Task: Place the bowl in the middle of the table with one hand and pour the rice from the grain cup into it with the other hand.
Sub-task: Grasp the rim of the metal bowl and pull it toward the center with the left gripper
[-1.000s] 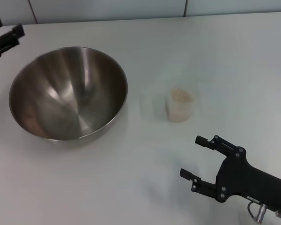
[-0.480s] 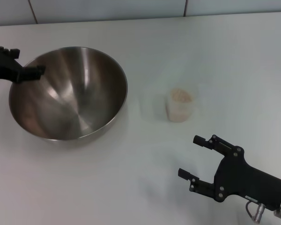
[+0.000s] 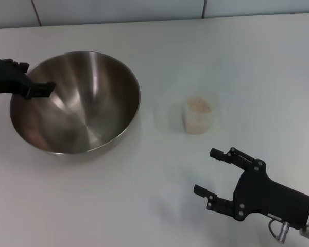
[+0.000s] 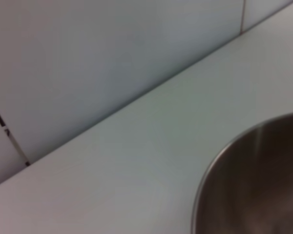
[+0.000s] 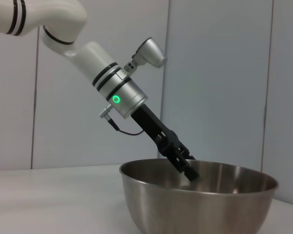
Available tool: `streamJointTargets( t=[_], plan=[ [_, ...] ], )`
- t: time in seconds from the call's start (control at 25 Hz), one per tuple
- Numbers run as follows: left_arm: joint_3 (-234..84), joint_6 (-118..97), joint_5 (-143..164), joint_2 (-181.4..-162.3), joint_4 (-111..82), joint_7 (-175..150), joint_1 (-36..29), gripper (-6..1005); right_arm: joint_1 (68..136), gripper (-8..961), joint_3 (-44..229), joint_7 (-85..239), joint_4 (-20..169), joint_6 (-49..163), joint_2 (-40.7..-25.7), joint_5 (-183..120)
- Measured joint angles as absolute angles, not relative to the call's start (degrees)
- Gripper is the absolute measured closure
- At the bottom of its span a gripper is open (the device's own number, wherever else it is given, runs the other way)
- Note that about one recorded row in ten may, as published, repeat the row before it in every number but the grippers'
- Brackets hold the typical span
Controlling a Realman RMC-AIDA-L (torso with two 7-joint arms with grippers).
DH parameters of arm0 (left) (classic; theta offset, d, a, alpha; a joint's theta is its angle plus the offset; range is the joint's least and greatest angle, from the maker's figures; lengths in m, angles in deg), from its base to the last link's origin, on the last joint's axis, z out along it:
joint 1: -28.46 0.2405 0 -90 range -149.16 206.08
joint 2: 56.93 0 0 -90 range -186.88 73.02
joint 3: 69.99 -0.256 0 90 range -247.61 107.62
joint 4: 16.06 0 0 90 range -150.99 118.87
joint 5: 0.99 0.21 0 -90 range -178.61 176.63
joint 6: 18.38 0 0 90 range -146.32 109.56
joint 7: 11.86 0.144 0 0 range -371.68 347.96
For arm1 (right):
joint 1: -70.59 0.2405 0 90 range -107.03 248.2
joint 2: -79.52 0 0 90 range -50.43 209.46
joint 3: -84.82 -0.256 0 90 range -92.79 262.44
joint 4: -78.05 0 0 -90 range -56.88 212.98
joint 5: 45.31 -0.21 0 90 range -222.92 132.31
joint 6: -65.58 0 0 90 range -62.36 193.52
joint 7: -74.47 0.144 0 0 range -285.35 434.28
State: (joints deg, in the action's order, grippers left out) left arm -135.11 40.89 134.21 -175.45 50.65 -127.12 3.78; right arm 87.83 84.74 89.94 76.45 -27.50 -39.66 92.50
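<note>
Right wrist view: left claw (image 5: 185, 168) inside bowl (image 5: 200, 204)

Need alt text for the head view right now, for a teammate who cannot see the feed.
The left gripper reaches over the far-left rim of the steel bowl, which sits left of centre on the white table. The right gripper hovers open, near the grain cup holding rice.

Soft even overhead light, faint shadows, streaky glare inside the bowl (image 3: 74, 103); left wrist view blurred.
</note>
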Motion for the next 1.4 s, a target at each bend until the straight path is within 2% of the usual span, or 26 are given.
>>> streamJointTargets(
  t=[0.32, 0.52, 1.08, 1.12, 1.2, 1.28, 1.4],
  plan=[
    [-136.86, 40.15, 135.03, -175.34, 49.15, -127.12, 2.74, 240, 88.46, 171, 84.85, 90.45, 76.48, -27.53, -39.66, 92.50],
    [-137.92, 41.13, 138.25, -175.47, 48.38, -127.68, 1.09, 483, 88.59, 171, 85.14, 90.92, 76.46, -27.47, -39.66, 92.50],
    [-134.92, 45.76, 138.77, -175.23, 46.16, -127.92, -2.43, 721, 88.80, 169, 85.53, 91.26, 76.48, -27.47, -39.66, 92.50],
    [-130.06, 49.61, 138.83, -174.94, 43.19, -127.92, -5.67, 743, 88.80, 170, 85.53, 91.27, 76.48, -27.47, -39.66, 92.50],
    [-128.36, 50.59, 138.84, -174.67, 41.83, -127.85, -6.85, 787, 88.85, 171, 85.53, 91.26, 76.48, -27.48, -39.66, 92.50],
    [-124.79, 52.73, 138.84, -173.60, 38.02, -127.58, -9.72, 855, 88.93, 172, 85.53, 91.26, 76.47, -27.48, -39.66, 92.51],
    [-121.48, 54.68, 138.57, -171.63, 33.08, -127.43, -13.33, 893, 89.06, 173, 85.53, 91.29, 76.47, -27.49, -39.66, 92.50]
  ],
)
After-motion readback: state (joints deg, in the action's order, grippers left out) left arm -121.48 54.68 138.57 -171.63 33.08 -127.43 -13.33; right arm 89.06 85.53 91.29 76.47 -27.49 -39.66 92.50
